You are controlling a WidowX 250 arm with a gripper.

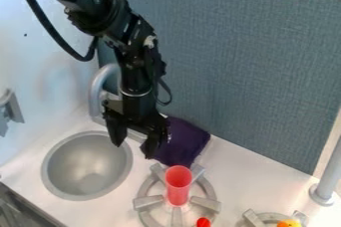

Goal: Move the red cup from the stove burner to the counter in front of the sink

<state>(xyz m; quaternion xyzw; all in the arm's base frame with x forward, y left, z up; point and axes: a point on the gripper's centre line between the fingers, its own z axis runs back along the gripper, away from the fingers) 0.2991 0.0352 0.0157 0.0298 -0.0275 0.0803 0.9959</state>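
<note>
Purple cloth [181, 142] lies on the pale bench [243, 183], up against the blue-grey partition [240, 66]. From where I stand, taking twelve as the top of the view, it is at about three o'clock from the black pincer [133, 150]. The pincer hangs down with its two fingers well parted and has hold of nothing. One finger overlaps the cloth's near edge in my line of sight, though I can't tell if they touch.

The silver sink bowl [86, 165] sits at eight o'clock from the pincer, the grey tap [98, 89] at eleven. Between four and five o'clock a tall red cup [178, 186] stands upright within the grey burner [148, 201], with a small red thing [203, 222] at five. Towards four, farther off, an orange thing [288, 223] sits by a second burner [254, 218].

The cup worries me most: it is tall and narrow, so a low sweep towards four or five o'clock could knock it over. The cloth looks soft; a shallow pinch might slip off or catch just one layer, while pressing too deep could jam the fingertips on the bench. Dragged towards six, it could snag on the burner and nudge the cup.
</note>
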